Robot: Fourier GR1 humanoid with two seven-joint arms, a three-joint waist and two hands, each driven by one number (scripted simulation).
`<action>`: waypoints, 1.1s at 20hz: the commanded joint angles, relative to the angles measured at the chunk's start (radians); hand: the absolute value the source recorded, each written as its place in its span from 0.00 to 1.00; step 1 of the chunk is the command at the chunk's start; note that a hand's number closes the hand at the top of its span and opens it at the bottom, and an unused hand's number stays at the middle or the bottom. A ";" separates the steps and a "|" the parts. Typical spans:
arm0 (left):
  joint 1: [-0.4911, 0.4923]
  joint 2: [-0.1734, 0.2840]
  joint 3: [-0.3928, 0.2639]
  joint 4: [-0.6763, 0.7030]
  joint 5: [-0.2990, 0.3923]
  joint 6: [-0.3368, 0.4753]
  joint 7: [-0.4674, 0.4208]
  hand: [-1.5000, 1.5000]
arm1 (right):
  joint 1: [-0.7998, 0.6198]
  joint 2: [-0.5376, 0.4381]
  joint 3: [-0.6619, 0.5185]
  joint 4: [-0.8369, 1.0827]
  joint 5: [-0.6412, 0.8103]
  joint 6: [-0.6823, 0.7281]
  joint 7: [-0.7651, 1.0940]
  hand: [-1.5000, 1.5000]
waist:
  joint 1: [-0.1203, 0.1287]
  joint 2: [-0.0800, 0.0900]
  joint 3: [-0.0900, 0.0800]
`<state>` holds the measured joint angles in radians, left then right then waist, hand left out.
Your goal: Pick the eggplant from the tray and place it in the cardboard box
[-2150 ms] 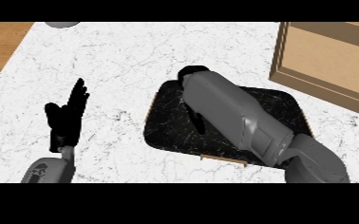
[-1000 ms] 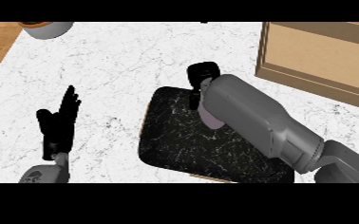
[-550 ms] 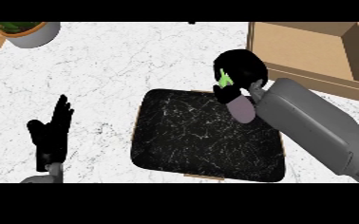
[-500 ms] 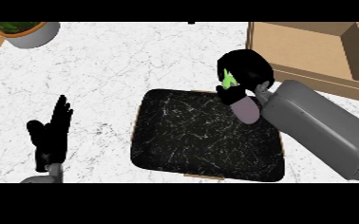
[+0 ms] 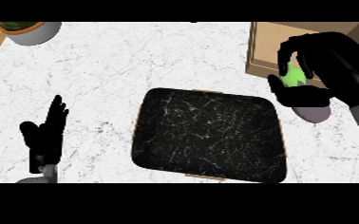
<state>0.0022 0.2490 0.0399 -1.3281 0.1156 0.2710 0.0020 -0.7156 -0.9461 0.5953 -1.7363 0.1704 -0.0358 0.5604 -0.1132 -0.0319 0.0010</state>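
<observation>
From the head view, looking steeply down: the right hand (image 5: pixel 316 71) sits at the right edge, fingers and thumb curled round the eggplant (image 5: pixel 308 102), clamped on it. The eggplant's green cap shows between the fingers and its pale purple body pokes out below the thumb. It is off the tray (image 5: pixel 210 135), held beside the tray's upper right corner. Hand and eggplant overlap the near left edge of the cardboard box (image 5: pixel 270 47); from this angle I cannot tell whether the eggplant is over the box's opening or just in front of its wall.

The tray lies in the middle of the white marbled counter (image 5: pixel 140 61), a dark, rounded rectangle with a pale rim showing along its left and lower edges. Nothing rests on its dark surface.

The box shows at the upper right, brown, with a lighter inner floor visible behind its wall, partly hidden by the hand.

The left hand (image 5: pixel 45 135) is at the lower left, well apart from the tray, open, fingers straight and pointing up the view, resting.

At the upper left corner, a grey pot (image 5: pixel 32 32) with green leaves stands on the counter, cut by the edge.
</observation>
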 commanded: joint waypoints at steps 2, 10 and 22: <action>-0.008 -0.032 -0.035 -0.028 -0.011 -0.004 -0.005 0.50 | 0.183 -0.248 -0.195 -0.194 -0.067 -0.028 -0.002 1.00 | 0.042 0.016 0.000; -0.086 -0.046 -0.051 -0.006 -0.041 0.002 0.046 0.50 | 0.394 -0.299 -0.498 -0.024 -0.107 -0.050 -0.223 1.00 | 0.088 0.029 0.000; -0.121 -0.032 -0.041 -0.004 -0.053 -0.049 0.057 0.50 | 0.170 -0.032 -0.502 0.557 0.037 0.020 -0.573 1.00 | 0.138 0.038 0.000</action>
<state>-0.1006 0.2116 -0.0087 -1.3284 0.0693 0.2249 0.0435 -0.4931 -1.0583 0.0833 -1.3509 0.1404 -0.0077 0.1096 0.0200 0.0052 0.0002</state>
